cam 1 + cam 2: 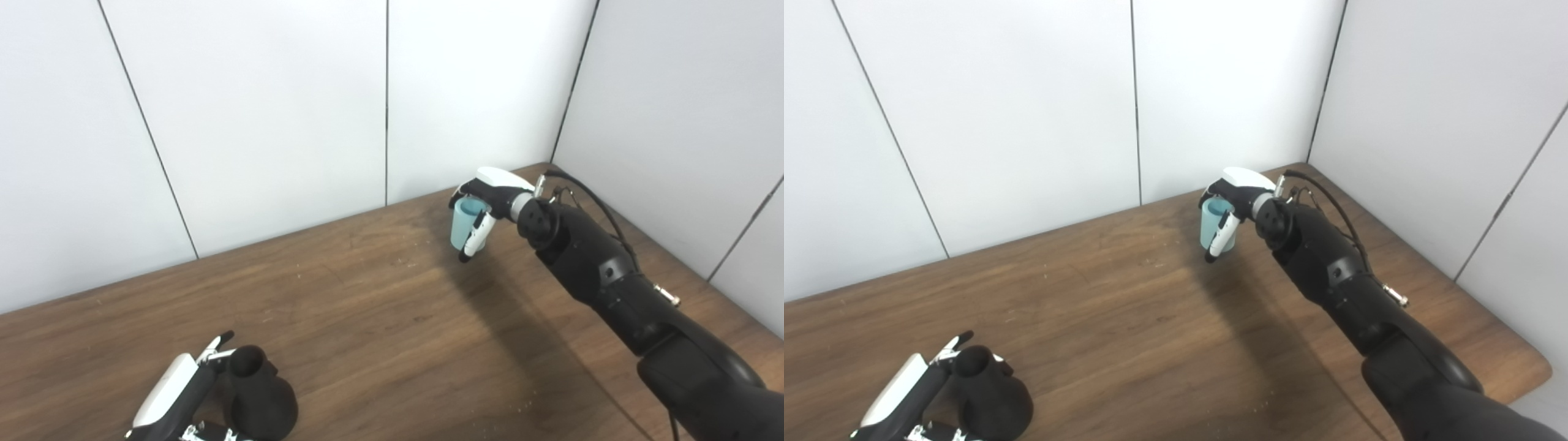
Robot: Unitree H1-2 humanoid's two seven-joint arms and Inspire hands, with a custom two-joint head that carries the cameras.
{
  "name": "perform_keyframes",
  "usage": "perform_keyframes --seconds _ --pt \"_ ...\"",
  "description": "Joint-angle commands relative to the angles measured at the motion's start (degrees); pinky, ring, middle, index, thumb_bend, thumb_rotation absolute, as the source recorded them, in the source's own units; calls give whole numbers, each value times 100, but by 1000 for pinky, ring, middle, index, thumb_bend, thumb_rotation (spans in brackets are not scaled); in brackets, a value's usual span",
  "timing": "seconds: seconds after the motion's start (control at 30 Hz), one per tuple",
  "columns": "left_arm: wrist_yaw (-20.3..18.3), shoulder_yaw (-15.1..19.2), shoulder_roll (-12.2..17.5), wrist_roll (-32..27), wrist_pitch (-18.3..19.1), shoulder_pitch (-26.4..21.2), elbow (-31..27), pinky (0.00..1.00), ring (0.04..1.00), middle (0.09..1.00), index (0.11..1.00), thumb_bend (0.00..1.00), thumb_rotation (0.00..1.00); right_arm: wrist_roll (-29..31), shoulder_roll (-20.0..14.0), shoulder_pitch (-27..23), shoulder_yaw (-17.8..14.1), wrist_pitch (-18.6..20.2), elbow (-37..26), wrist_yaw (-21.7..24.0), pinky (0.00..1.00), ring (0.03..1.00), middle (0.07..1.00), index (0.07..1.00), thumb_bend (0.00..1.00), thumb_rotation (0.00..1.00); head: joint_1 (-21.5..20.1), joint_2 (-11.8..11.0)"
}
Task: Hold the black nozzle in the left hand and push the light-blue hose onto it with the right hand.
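White panelled walls meeting in a corner behind a brown wooden table point(380, 306).

Left hand point(177, 395) low at the near left edge, fingers wrapped round the black nozzle point(260, 392) and clamped on it. Flared base down on the wood, narrow open neck pointing up and slightly away. Probably held so to steady the neck as a fixed target.

Right hand point(484, 205) far off by the back corner, fingers curled round the light-blue hose point(465, 223), thumb across its front. Short, cup-like piece, upright, open end showing at the top; whether lifted clear of the table or resting on it, impossible to tell. Gripped near the upper end.

Well apart, the two pieces, with bare wood between. Joining not yet begun; likely needing a long carry towards the nozzle and a turn to line opening with neck.
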Motion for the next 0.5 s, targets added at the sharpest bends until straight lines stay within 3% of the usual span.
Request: perform_keyframes --seconds 0.0,0.03,0.1,0.13,0.47 --pt "-463 -77 330 286 510 303 232 1000 615 469 491 526 0 8 -142 -236 -63 -125 -110 -215 487 581 648 662 800 0 -7 10" --pt "-468 -74 334 283 507 304 225 1000 615 469 491 526 0 20 -128 -223 -85 -135 -117 -262 483 573 638 652 796 0 -11 20" --pt "-474 -70 339 281 502 307 214 1000 615 468 492 526 0 40 -112 -209 -110 -154 -119 -331 441 511 512 535 585 0 -18 19" --pt "-478 -71 339 280 500 306 213 1000 615 468 492 526 0 38 -107 -197 -117 -175 -109 -390 429 492 493 520 558 0 -18 26" --pt "-479 -74 327 297 532 333 175 1000 615 465 493 526 0 46 -171 -160 -93 -212 -100 -502 463 487 499 454 521 0 -44 46"
